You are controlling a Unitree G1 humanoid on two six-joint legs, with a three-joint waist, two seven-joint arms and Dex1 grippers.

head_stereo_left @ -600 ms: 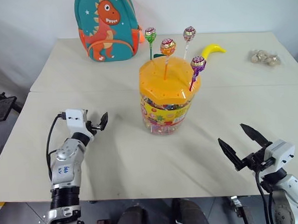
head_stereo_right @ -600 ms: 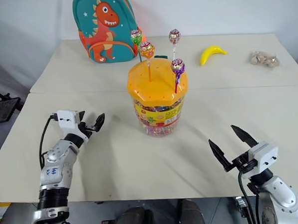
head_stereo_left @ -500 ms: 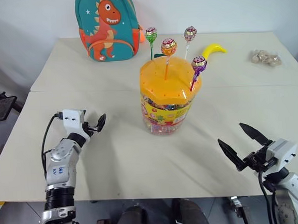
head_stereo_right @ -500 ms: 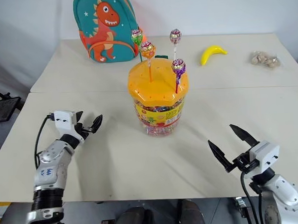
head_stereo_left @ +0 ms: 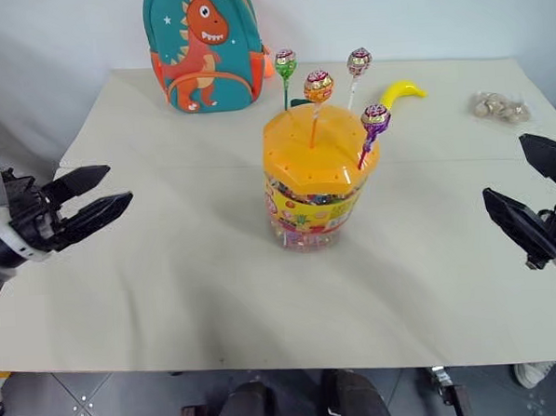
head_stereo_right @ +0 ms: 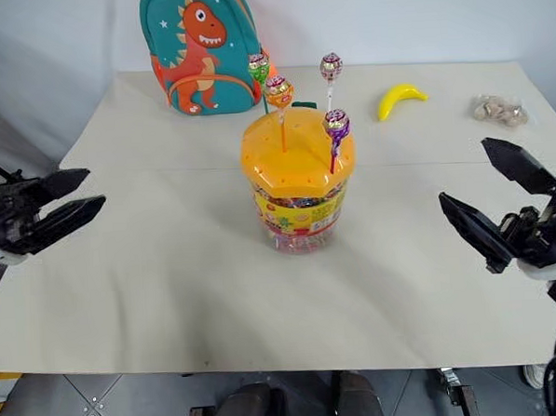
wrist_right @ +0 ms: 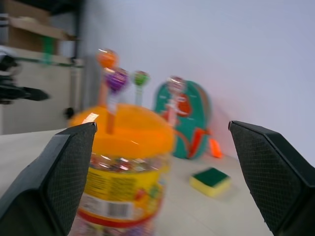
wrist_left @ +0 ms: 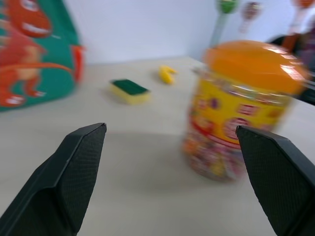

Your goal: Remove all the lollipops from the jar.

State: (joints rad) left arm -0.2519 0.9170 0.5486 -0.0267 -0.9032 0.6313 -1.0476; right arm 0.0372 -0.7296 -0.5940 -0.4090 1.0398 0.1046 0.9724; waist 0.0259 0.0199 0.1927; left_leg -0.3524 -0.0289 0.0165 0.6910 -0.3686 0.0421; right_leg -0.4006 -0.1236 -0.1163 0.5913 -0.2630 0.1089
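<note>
Four lollipops stand upright in the lid of the jar mid-table, between the left gripper and right gripper, both wide open, empty, well apart, neither clearly nearer.

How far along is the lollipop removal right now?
Nothing is done: all four lollipops still stand in the jar lid. Nothing is in hand; left gripper and right gripper hang open on either side of the jar. All four remain to pull.

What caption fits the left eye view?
Open grippers left and right flank the orange-lidded clear jar holding four lollipops.
</note>
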